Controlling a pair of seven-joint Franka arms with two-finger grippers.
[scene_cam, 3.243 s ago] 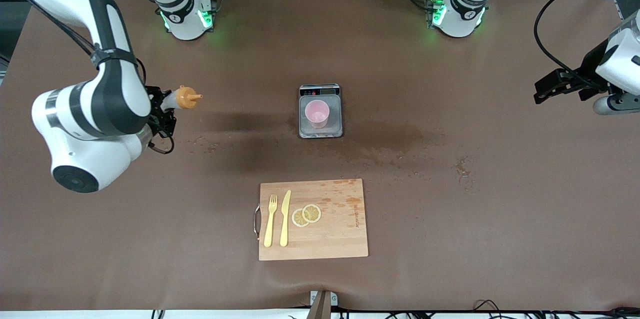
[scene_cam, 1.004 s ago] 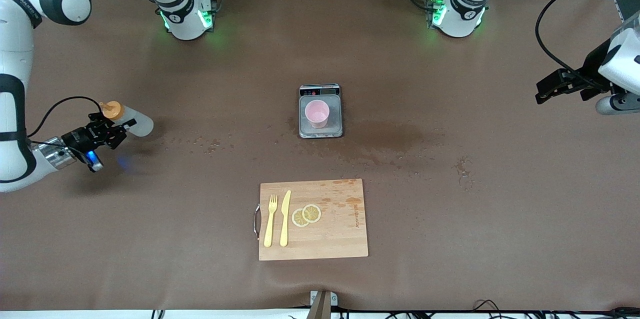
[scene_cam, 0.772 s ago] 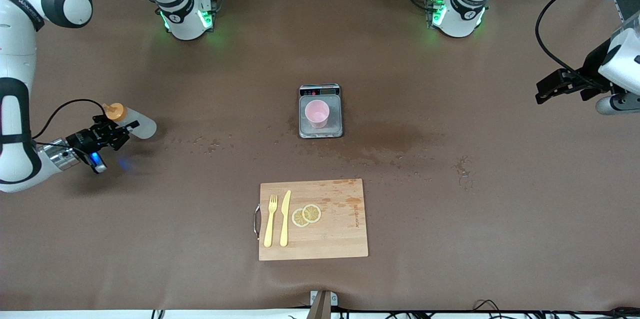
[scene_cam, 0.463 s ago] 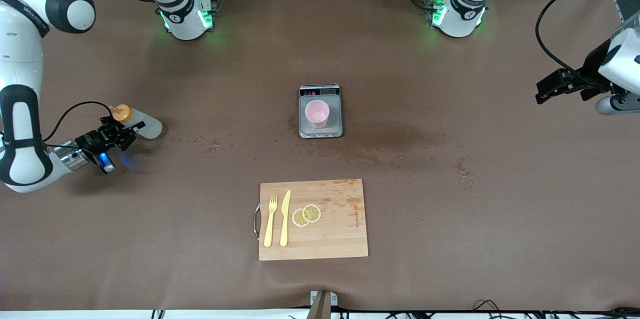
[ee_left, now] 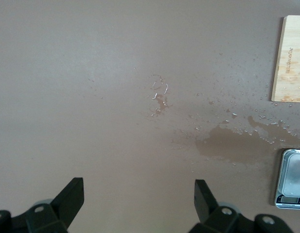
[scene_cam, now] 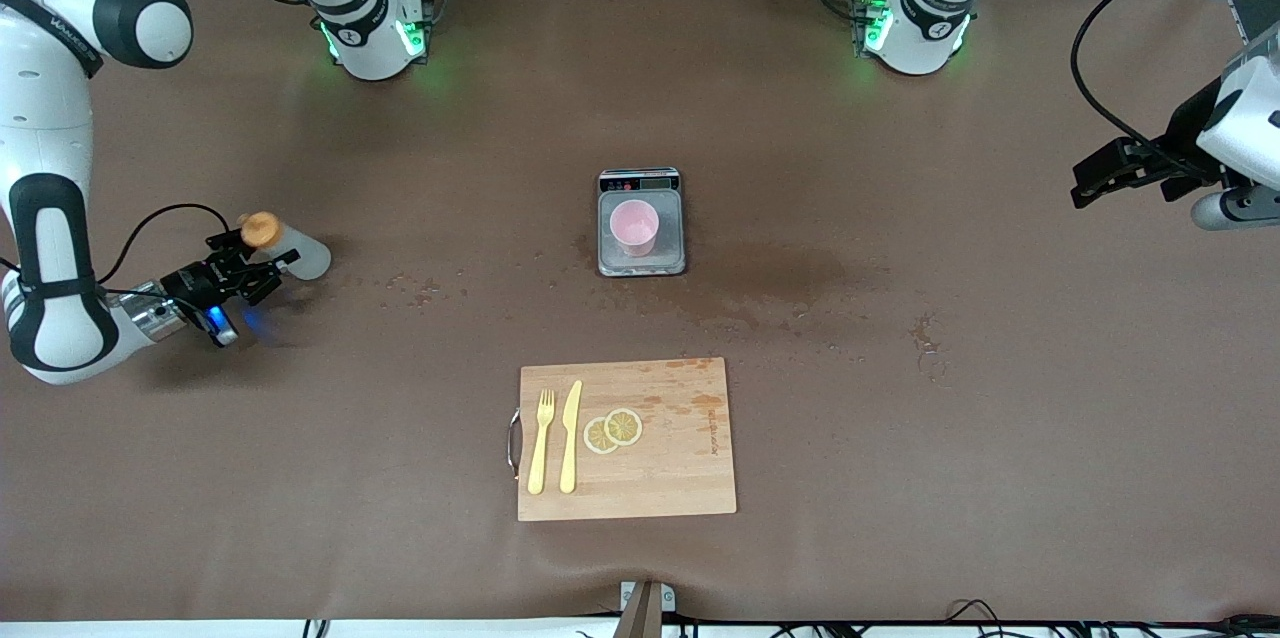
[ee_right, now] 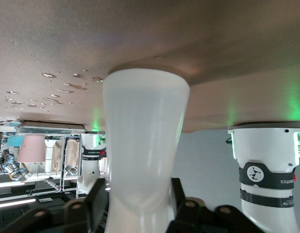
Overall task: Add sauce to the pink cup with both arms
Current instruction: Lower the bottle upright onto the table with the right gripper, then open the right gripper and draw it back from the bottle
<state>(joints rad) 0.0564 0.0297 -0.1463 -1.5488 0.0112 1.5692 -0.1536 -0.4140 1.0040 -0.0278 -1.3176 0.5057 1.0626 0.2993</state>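
Note:
My right gripper (scene_cam: 252,265) is opening around the sauce bottle (scene_cam: 290,253), a whitish squeeze bottle with an orange cap (scene_cam: 261,229). The bottle stands upright on the table at the right arm's end. In the right wrist view the bottle (ee_right: 145,141) fills the gap between the black fingers (ee_right: 94,201), its base on the table. The pink cup (scene_cam: 634,227) stands on a small scale (scene_cam: 641,264) at mid-table, well away from the bottle. My left gripper (scene_cam: 1083,184) waits open and empty over the left arm's end; its fingers (ee_left: 72,191) stand wide apart.
A wooden cutting board (scene_cam: 680,458) with a yellow fork (scene_cam: 540,443), a knife (scene_cam: 570,436) and lemon slices (scene_cam: 613,430) lies nearer the camera than the scale. Wet patches (scene_cam: 790,278) mark the table beside the scale. The scale also shows in the left wrist view (ee_left: 291,187).
The right arm swung the bottle away from the cup and down to the table's end. In the last second it has crept slightly toward mid-table. The left arm has not moved.

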